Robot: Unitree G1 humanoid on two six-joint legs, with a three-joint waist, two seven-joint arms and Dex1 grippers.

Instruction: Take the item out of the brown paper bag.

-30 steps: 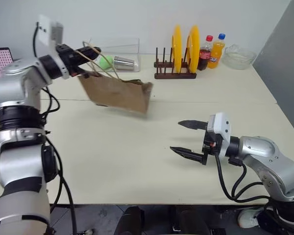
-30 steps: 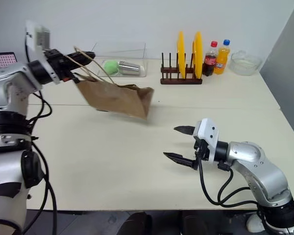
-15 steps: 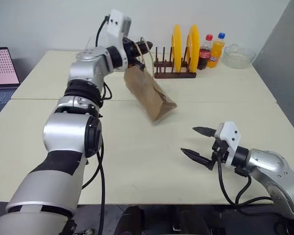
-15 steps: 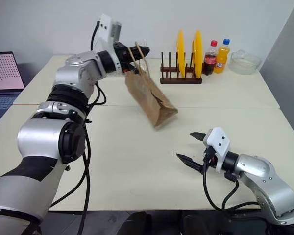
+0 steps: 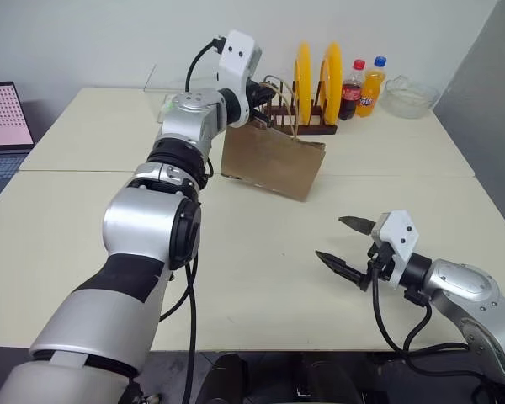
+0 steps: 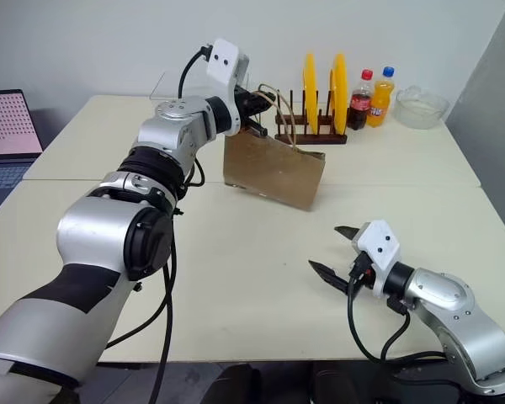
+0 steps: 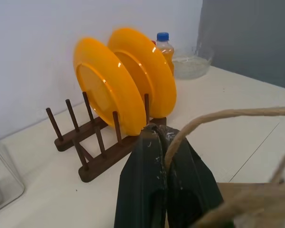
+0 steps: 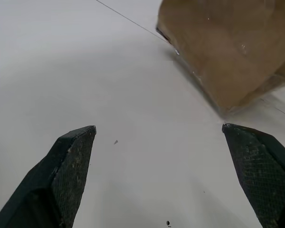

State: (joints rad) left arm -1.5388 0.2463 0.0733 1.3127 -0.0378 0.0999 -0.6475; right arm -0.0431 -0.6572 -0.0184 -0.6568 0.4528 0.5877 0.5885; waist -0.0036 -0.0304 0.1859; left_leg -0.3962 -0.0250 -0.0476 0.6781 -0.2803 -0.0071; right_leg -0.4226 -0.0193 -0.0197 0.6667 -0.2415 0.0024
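Left gripper [image 5: 268, 91] was clamped shut on the cord handles [image 7: 218, 116] of the brown paper bag [image 5: 273, 161], holding it lifted and hanging over the far-middle of the table [image 5: 236, 278], just in front of the plate rack [image 5: 299, 126]. Right gripper [image 5: 347, 241] sat near-right, low over the table, fingers spread wide with nothing between them, well apart from the bag.

Risks as I judged them:
- Grip was on thin cord only. A slip or a torn handle would have dropped the bag.
- The bag hung tilted, so it could have swung on any quick move and clipped the rack or the yellow plates [image 5: 316, 74].
- The bag's mouth looked pinched together under the handles. The right gripper going in could have crumpled the paper or pushed the bag away rather than entering.
- If the bag tipped further, the item might have slid out uncontrolled.

Containers:
- Bag: the item couldn't be seen, presumably inside; contents hidden by the paper.
- Rack: two yellow plates standing upright.
- Clear glass bowl [image 5: 408, 95] far right, contents unclear.
- Cola bottle [image 5: 352, 89] and orange soda bottle [image 5: 371, 85] stood beside the rack, both capped.
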